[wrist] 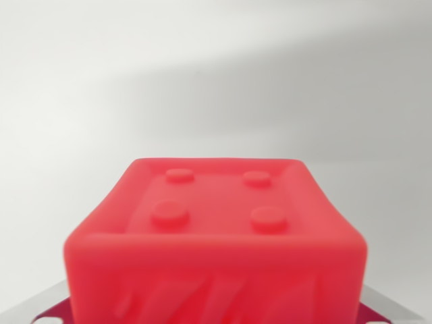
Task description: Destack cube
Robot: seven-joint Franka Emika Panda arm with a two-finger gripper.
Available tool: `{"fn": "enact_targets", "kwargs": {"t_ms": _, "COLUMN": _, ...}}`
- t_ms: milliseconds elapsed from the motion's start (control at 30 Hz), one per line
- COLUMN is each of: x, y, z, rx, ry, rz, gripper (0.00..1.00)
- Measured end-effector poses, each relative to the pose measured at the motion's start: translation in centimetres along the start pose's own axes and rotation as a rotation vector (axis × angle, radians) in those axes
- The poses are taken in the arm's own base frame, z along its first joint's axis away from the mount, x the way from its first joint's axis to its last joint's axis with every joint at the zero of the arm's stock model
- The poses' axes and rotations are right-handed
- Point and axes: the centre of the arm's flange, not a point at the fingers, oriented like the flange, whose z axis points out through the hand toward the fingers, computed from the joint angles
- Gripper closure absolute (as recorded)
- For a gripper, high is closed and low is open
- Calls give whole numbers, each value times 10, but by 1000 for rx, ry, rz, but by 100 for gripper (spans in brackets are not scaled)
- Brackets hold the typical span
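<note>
The red cube (214, 236) is running off the bottom edge of the wrist view, so its lower part and whatever it is sitting on are staying out of sight. Its near face is blurring, with only soft streaks showing there. Grey metal pieces (40, 304) are poking out at both lower corners, too cropped to say whether they are the jaws or how they are standing.
</note>
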Motion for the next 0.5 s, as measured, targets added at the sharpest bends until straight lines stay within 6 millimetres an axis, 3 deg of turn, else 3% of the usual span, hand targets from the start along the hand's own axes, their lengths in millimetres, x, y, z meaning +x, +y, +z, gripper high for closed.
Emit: {"fn": "enact_targets", "kwargs": {"t_ms": 500, "x": -23, "y": 9, "z": 15, "rx": 0, "ry": 0, "rz": -70, "gripper": 100}}
